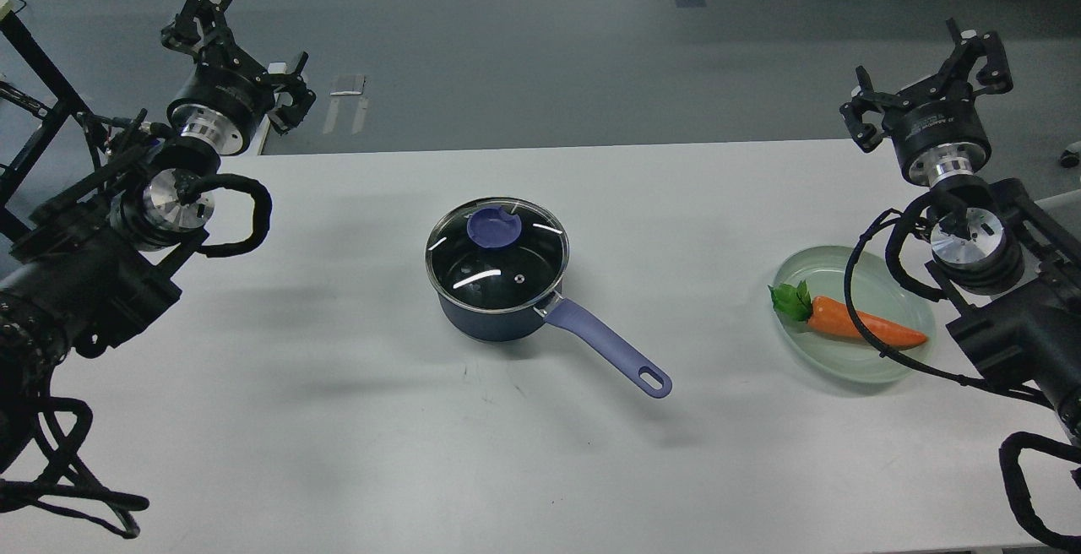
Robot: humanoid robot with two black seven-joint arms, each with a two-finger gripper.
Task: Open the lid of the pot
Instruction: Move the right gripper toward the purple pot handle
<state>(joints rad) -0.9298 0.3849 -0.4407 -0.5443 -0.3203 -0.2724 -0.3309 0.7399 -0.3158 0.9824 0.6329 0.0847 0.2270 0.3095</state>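
Observation:
The dark navy pot (pixel 490 322) stands mid-table, its lavender handle (pixel 608 347) pointing toward the front right. The clear glass lid (pixel 497 260) rests flat on the pot, with its purple-blue knob (pixel 494 226) toward the far side. My left gripper (pixel 236 51) hovers at the table's far left corner, open and holding nothing, well away from the pot. Far right, my right gripper (pixel 929 73) is raised beyond the table's back edge, open with nothing in it.
A pale green glass plate (pixel 853 364) at the right holds a toy carrot (pixel 849 317) with green leaves, just under my right arm. The white table (pixel 338 419) reaches to the near edge. Grey floor lies beyond the table's back edge.

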